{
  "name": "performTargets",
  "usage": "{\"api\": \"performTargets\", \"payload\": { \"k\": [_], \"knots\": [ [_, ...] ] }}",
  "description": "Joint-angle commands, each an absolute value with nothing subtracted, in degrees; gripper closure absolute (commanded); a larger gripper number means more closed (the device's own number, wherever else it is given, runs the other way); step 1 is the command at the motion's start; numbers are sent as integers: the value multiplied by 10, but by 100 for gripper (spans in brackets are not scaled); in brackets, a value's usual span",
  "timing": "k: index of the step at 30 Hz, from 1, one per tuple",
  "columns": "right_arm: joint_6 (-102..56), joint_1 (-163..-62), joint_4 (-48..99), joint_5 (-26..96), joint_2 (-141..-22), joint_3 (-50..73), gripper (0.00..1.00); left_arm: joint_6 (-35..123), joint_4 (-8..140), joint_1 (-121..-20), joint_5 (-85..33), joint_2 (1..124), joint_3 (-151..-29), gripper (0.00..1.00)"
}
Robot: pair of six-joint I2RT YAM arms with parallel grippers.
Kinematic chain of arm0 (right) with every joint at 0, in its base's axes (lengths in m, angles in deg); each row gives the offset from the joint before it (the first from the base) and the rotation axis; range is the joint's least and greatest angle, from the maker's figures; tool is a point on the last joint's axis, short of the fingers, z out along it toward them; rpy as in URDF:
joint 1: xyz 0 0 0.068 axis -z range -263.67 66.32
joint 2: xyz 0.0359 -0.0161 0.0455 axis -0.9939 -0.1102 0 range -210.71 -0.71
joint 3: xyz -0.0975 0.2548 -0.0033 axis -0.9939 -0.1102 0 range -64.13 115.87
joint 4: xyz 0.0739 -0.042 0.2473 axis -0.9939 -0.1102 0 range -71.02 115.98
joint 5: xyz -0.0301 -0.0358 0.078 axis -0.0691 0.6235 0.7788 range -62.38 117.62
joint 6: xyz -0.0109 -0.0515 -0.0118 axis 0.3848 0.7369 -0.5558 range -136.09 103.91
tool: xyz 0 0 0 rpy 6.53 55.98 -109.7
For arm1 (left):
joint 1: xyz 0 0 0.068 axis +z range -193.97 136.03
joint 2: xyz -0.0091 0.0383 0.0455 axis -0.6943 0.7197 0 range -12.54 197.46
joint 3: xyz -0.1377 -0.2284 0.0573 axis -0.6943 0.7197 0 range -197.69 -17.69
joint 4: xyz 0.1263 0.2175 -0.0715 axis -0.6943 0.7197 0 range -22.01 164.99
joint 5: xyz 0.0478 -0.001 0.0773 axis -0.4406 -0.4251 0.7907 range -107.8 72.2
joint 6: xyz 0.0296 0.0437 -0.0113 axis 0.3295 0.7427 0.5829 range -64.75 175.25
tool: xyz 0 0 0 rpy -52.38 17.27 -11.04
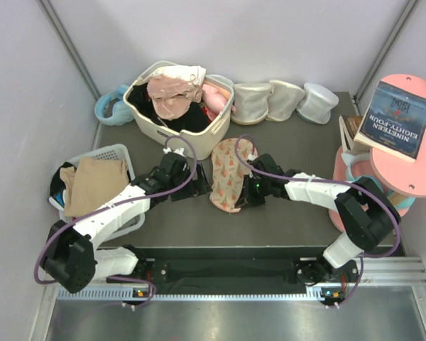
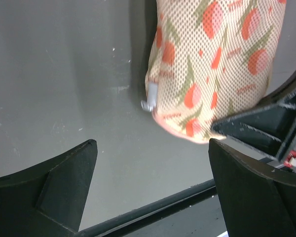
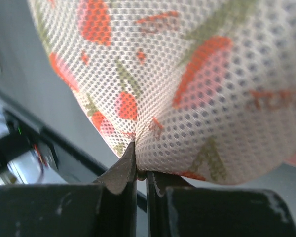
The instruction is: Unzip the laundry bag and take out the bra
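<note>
Barely started: pinching the zipped-looking laundry bag's (image 1: 228,174) mesh edge on the tabletop (image 1: 298,149) with the right fingers (image 3: 130,173), left fingers (image 2: 64,173) wide and empty near its zip pull (image 2: 150,96), no bra in sight.

At the far edge of my dark grey worktop (image 1: 298,153) I see a beige plastic basket (image 1: 143,119) stuffed with a pale pink garment (image 1: 172,92) and black clothing (image 1: 192,122). Three cream-white cup-shaped containers (image 1: 284,99) line that edge towards the right corner. A white lattice basket (image 1: 113,151) holding tan cloth (image 1: 92,183) sits at the left edge. Beyond the right edge, a blue paperback book (image 1: 394,119) lies on a round pink side table (image 1: 412,177).
</note>
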State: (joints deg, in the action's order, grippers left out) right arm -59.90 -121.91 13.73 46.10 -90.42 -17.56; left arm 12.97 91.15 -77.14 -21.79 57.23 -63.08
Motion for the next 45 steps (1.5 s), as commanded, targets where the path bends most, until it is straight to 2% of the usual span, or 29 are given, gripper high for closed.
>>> {"api": "performTargets", "payload": {
  "k": [1, 8, 13, 20, 24, 30, 35, 38, 39, 40, 42, 44, 45],
  "knots": [
    [-467, -1231, 115, 592, -884, -168, 100, 131, 907, -775, -221, 571, -620, 1],
    [-287, -1248, -32, 631, -871, -114, 100, 111, 913, -775, -214, 533, -585, 1],
    [-196, -1245, -107, 604, -865, -103, 100, 107, 925, -775, -202, 507, -577, 1],
    [-245, -1212, -22, 480, -858, -96, 100, 109, 930, -775, -212, 513, -582, 1],
    [-237, -1178, 24, 479, -907, -56, 100, 110, 922, -775, -211, 505, -580, 1],
    [-191, -1149, 6, 460, -1003, 45, 100, 102, 915, -775, -220, 493, -578, 1],
    [-185, -1122, 3, 420, -1027, 87, 100, 107, 915, -775, -211, 487, -585, 1],
    [-181, -1107, -1, 406, -1023, 105, 81, 107, 913, -775, -212, 499, -593, 1],
    [-180, -1101, -11, 402, -1018, 115, 62, 110, 909, -775, -211, 506, -598, 1],
    [-179, -1097, -18, 387, -1015, 121, 52, 110, 908, -775, -207, 510, -602, 1],
    [-176, -1092, -44, 363, -995, 130, 39, 117, 904, -775, -202, 520, -617, 1],
    [-175, -1093, -56, 329, -971, 127, 35, 121, 902, -775, -196, 528, -629, 1],
    [-178, -1093, -62, 322, -942, 114, 26, 125, 901, -775, -189, 539, -638, 1]
  ]
}}
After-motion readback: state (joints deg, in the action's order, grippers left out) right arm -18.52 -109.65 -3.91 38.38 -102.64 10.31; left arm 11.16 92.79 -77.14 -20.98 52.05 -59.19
